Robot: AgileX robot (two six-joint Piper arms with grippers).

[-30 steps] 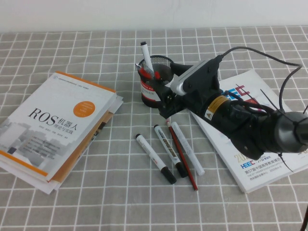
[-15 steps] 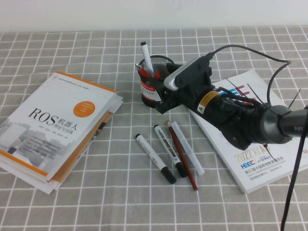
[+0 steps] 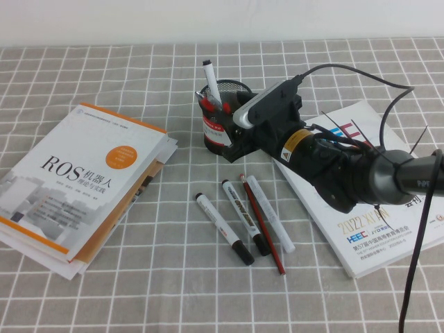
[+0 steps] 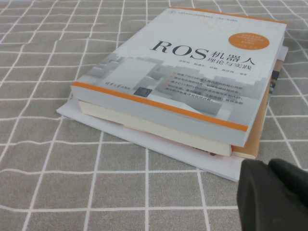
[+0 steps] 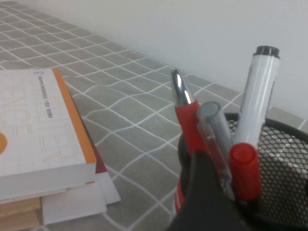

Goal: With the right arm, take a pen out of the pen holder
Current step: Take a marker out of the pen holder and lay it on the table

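Black wire-mesh pen holder (image 3: 229,104) stands upright on the checked cloth (image 3: 139,291), toward the far middle of the table. Its pens stand with their long axes near vertical. A white marker (image 3: 210,83) with a black cap on top rises highest and leans slightly toward the robot's left. A red pen (image 5: 188,120) with a silver clip, a grey pen (image 5: 214,134) and a red-capped pen (image 5: 245,168) crowd beside it, upper ends showing above the rim.

Right gripper (image 3: 236,142) sits low against the holder's near right side. In the right wrist view its dark body overlaps the lower barrels of the red and grey pens. Whether it is open, closed or gripping a pen cannot be told.

Nearer the robot, four loose pens (image 3: 244,216) lie flat and roughly parallel. A magazine (image 3: 368,236) lies under the right arm, and a ROS book (image 3: 90,173) tops a stack at the left. Left gripper (image 4: 269,168), its dark tips together and holding nothing, is held back from that stack.
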